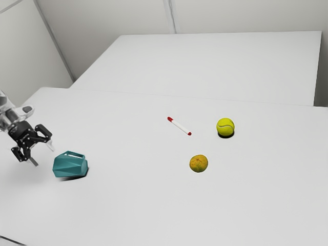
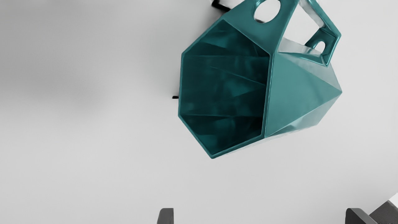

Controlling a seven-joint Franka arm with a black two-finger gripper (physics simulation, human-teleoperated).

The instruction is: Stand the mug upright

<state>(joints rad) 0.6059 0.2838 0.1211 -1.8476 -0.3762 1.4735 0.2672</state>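
At the exterior view's left, my gripper is above the table, close beside the teal mug and apart from it. The faceted mug lies on its side, its handle upward. In the wrist view the open mouth of the mug faces the camera, and the handle joins its wall at one side. Wide apart stand the two fingertips of the gripper, open, with bare table between them.
On the white table lie a white marker with red ends, a yellow-green tennis ball and an orange fruit, all farther toward the exterior view's right than the mug.
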